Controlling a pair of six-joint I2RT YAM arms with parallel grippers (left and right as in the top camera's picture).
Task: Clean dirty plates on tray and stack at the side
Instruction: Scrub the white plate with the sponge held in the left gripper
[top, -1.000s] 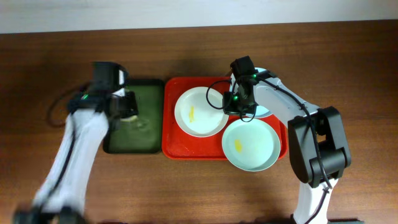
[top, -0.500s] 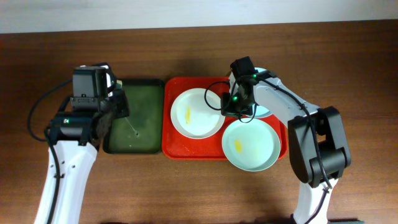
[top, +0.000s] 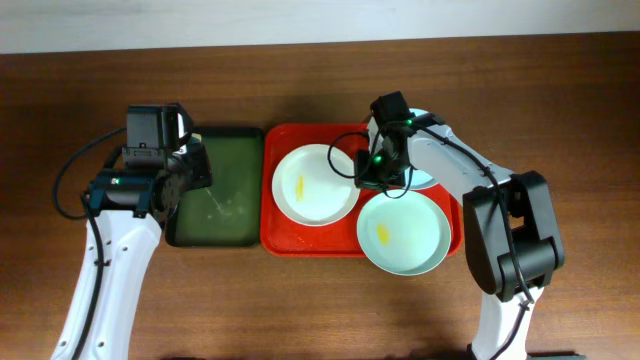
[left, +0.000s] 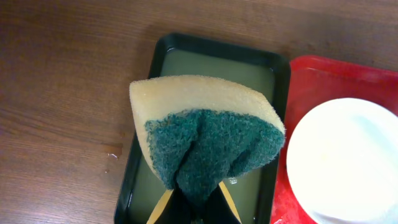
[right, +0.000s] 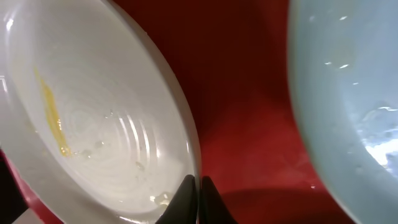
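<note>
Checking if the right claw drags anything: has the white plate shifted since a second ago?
Yes, slightly: the white plate slid left, toward the left rim of the red tray.

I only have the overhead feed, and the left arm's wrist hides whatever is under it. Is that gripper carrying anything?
Observer: Yes. The left gripper is shut on a sponge, yellow foam with a green scouring face, pinched into a fold.
Operator: And the right one, gripping the plate or just beside it?
Observer: The right gripper is shut on the rim of the white plate.
Operator: Anything in that plate besides the smear?
Observer: A few small specks lie near the yellow smear; droplets or crumbs, I cannot tell.
</note>
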